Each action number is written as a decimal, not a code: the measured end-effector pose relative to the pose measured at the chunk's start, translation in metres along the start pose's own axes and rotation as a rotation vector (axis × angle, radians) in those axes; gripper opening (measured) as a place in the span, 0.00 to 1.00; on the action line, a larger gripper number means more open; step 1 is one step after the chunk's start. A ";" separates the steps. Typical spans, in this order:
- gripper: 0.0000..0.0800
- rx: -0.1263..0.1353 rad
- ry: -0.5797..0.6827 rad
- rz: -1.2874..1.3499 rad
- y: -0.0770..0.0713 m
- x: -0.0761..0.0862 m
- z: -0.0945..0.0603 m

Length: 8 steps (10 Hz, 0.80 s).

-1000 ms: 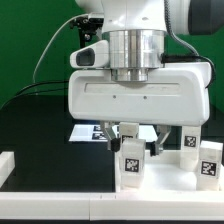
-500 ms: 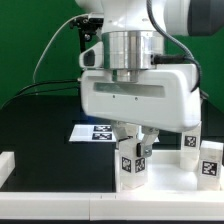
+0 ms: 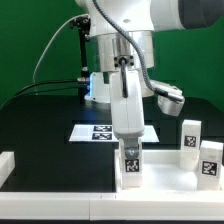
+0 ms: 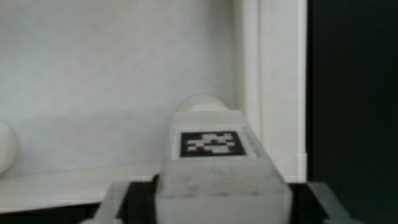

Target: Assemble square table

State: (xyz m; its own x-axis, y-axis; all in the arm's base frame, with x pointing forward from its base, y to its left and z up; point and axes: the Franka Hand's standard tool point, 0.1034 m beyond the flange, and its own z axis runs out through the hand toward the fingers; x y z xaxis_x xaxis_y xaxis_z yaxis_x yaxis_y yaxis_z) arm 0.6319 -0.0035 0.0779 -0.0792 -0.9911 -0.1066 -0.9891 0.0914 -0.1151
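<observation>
While the gripper (image 3: 130, 152) clamps half-closed on a tagged leg (image 3: 130, 168), screw it in, keeping the leg upright.

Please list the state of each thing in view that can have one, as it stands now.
gripper: shut on the leg, pointing down.
leg: upright, gripped, over the tabletop.
tabletop: lying flat, rim up.
two spare legs: standing upright, untouched.
marker board: flat on the table.
</observation>
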 end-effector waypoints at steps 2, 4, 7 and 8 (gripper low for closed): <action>0.36 -0.003 0.001 -0.027 0.000 0.000 0.000; 0.71 -0.015 -0.019 -0.451 0.003 0.001 -0.001; 0.81 -0.037 -0.041 -0.692 0.005 0.002 0.000; 0.81 -0.038 -0.040 -0.737 0.005 0.003 0.000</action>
State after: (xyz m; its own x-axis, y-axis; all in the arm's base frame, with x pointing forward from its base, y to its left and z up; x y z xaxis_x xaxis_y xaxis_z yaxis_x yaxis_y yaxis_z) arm 0.6264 -0.0061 0.0765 0.6110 -0.7900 -0.0512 -0.7878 -0.6005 -0.1369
